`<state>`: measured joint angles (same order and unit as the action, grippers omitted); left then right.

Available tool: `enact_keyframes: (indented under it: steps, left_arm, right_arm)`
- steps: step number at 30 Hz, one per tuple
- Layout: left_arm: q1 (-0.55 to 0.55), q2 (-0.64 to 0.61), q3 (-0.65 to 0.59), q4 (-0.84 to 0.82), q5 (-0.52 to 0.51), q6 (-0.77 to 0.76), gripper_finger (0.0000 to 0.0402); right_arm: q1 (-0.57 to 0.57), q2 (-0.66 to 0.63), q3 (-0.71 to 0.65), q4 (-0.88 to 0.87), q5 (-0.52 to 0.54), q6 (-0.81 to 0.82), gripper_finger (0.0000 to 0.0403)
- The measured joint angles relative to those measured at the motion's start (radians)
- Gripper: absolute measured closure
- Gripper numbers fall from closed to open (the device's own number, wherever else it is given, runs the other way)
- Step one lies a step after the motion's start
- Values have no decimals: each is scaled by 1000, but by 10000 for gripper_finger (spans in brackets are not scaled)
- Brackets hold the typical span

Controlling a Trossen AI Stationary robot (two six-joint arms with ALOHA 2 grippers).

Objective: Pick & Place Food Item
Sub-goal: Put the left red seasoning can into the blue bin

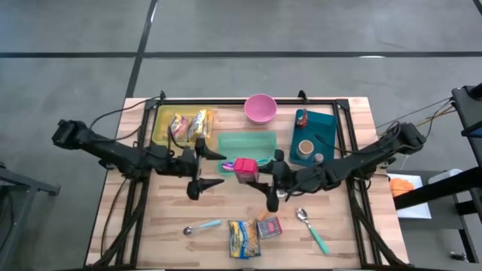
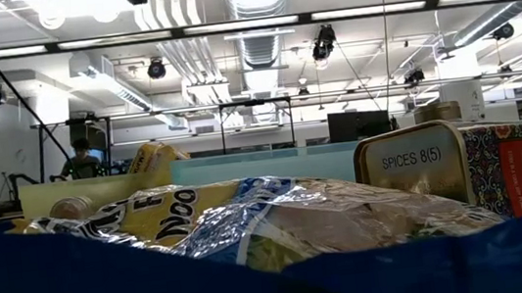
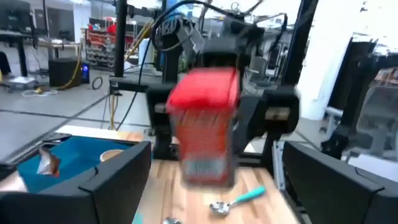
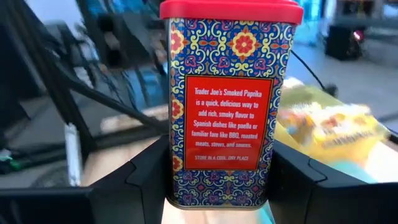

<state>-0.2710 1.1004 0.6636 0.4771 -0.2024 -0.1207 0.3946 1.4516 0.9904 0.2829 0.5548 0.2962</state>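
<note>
The right gripper (image 4: pixel 217 180) grasps the red-lidded, blue patterned paprika tin (image 4: pixel 229 106) upright between its fingers, above the table's (image 1: pixel 166 218) middle.

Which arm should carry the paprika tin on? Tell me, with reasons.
Left. The right gripper already clamps the paprika tin upright between its fingers, above the table's middle. The left gripper hangs open beside it, free to take it over.

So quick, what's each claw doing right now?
Left gripper: open, holding nothing.
Right gripper: shut on the red-lidded paprika tin, held upright above the table.
</note>
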Motion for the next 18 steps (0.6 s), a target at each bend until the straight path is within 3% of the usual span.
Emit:
enact_keyframes:
  steps: [8, 18]
  left_arm:
    - [13, 109, -7, 119, -16, 65, 32]
    - [35, 217, 43, 182, 28, 72, 32]
  right_arm:
    - [0, 3, -60, 143, -36, -41, 204]
    - [3, 16, -50, 133, -42, -61, 205]
